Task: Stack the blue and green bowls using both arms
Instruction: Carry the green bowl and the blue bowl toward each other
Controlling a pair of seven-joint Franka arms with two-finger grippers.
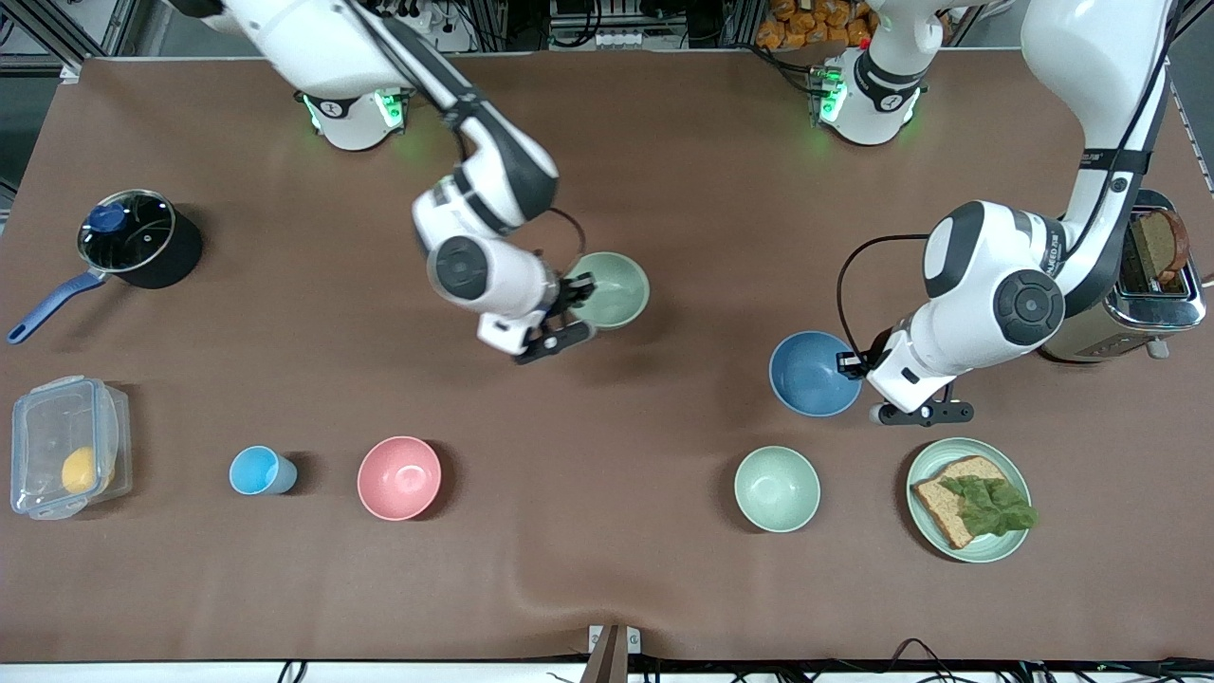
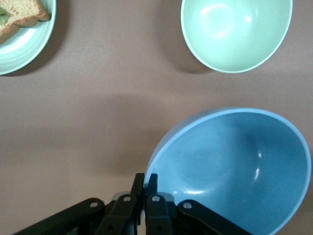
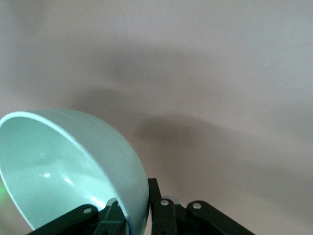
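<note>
Pot [image 1: 133,237] w/ glass lid sits at the right arm's end of the table; nearer the cam than it, a clear box [image 1: 66,460] w/ a yellow thing inside. Sky-blue cup [image 1: 261,470] beside the box, pink bowl [image 1: 399,477] beside the cup.

Right gripper [image 1: 567,305] pinches the green bowl [image 1: 612,289] by its rim, one finger in, one out; bowl lifted and tilted over mid-table, toward the toaster from the pink bowl.

Mint bowl [image 1: 777,489] rests on the table toward the left arm's end from the pink bowl. Blue bowl [image 1: 809,373] hangs tilted above it, farther from the cam than the mint bowl. Left gripper [image 1: 856,363] is clamped on the blue bowl's rim.

Plate [image 1: 1010,547] w/ bread and lettuce beside the mint bowl. Toaster [image 1: 1152,304] w/ a slice in it at the left arm's end.
</note>
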